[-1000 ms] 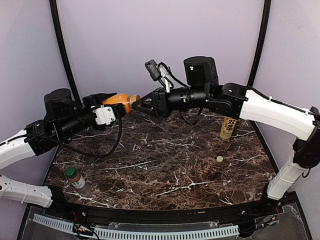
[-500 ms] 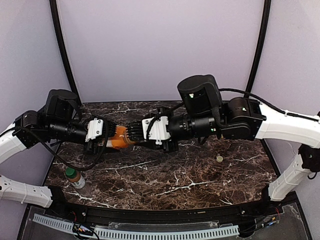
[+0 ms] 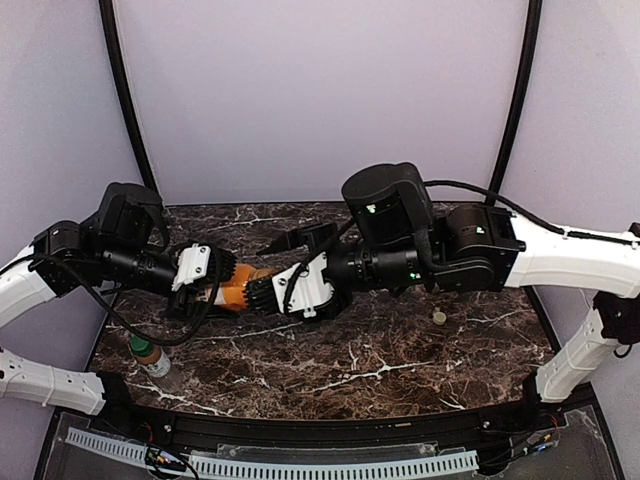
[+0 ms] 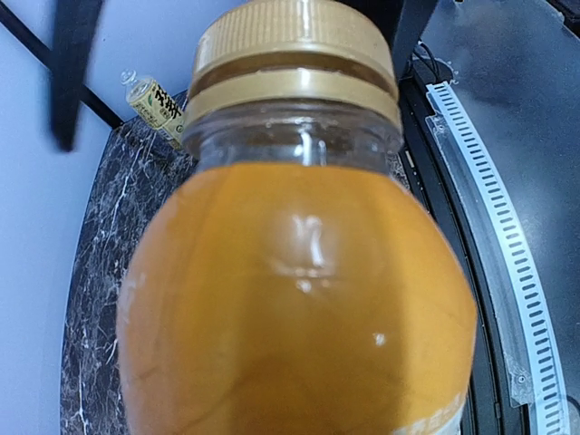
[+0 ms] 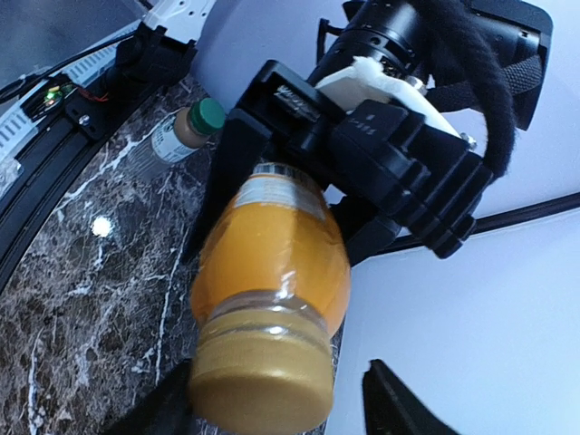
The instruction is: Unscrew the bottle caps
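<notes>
As left tool [image 3: 222, 288] grips it, orange bottle [image 3: 238, 290] horizontal, cap [image 5: 258, 390] toward right tool [image 3: 258, 293]

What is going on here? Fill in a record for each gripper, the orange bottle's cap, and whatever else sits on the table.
left gripper: shut on the orange bottle, held in the air
right gripper: open, jaws either side of the gold cap
gold cap: on the bottle
table: small green-capped bottle at near left; loose cap at right
</notes>
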`<state>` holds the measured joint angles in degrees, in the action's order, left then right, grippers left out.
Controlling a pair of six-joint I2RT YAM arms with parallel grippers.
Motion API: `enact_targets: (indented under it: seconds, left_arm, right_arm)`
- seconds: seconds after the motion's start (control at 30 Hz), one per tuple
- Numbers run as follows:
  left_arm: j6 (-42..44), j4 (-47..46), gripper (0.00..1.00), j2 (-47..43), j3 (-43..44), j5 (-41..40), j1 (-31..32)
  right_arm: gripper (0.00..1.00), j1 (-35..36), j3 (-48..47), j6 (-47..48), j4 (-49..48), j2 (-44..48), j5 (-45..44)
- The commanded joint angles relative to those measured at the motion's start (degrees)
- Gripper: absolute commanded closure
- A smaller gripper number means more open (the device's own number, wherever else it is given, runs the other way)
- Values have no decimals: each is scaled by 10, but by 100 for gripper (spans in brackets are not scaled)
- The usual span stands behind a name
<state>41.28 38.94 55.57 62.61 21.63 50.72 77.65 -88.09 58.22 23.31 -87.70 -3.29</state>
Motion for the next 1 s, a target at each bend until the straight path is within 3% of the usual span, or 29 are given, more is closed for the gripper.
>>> enact_targets:
  seconds: [0.0, 0.13, 0.23, 0.37, 0.5, 0.6, 0.8, 0.97]
  left_arm:
    - [-7, -36, 85, -2, -6, 17, 9]
    - [-10, -99, 85, -11, -22, -58, 9]
    - [0, -176, 85, -19, -43, -156, 9]
    - [63, -308, 85, -25, -79, -271, 10]
    - [139, -434, 85, -22, -114, -357, 10]
    - [208, -517, 85, -19, -135, -390, 10]
    - [251, -542, 85, -18, -147, -400, 11]
    - [252, -541, 85, -18, -147, -394, 11]
  right_arm:
    - [5, 5, 14, -43, -100, -10, -31]
    - [1, 1, 36, -114, -123, 24, -14]
    - [1, -20, 49, -218, -131, 54, 56]
    - [1, -85, 59, -451, -188, 73, 131]
    - [4, -128, 27, -692, -195, 48, 91]
    - [7, -144, 14, -803, -191, 28, 82]
    - [8, -149, -32, -857, -182, -7, 122]
    - [16, -151, -43, -859, -179, -24, 121]
